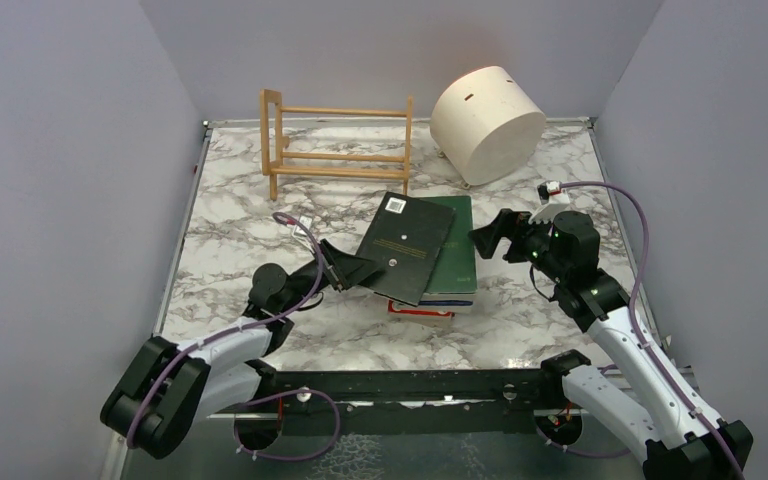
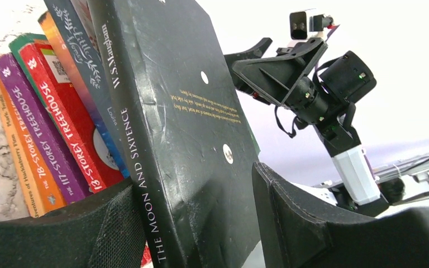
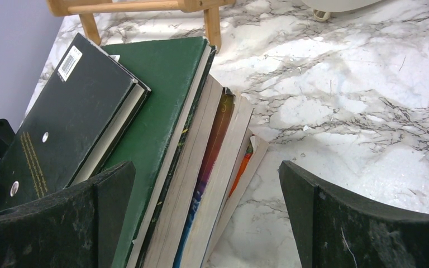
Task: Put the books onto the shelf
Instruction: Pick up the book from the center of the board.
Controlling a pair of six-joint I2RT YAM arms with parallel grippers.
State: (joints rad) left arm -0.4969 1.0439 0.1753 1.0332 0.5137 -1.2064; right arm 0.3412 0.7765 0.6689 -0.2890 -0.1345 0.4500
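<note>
The books lie in a stack (image 1: 438, 275) at the table's middle, a dark green one (image 1: 455, 250) near the top. A black book (image 1: 405, 240) rests tilted across it, and my left gripper (image 1: 358, 270) is closing on its near left corner. In the left wrist view the black book (image 2: 184, 111) stands between the fingers (image 2: 111, 234), with red, purple and orange spines (image 2: 50, 128) behind it. My right gripper (image 1: 488, 236) is open at the stack's right side. Its wide-apart fingers (image 3: 318, 218) straddle the page edges (image 3: 212, 167). The shelf (image 1: 335, 150) stands bare at the back.
A cream cylindrical drum (image 1: 487, 122) lies on its side at the back right, close to the shelf's right end. The marble table (image 1: 240, 200) is enclosed by grey walls on three sides. The shelf's legs (image 3: 212, 25) show just beyond the stack in the right wrist view.
</note>
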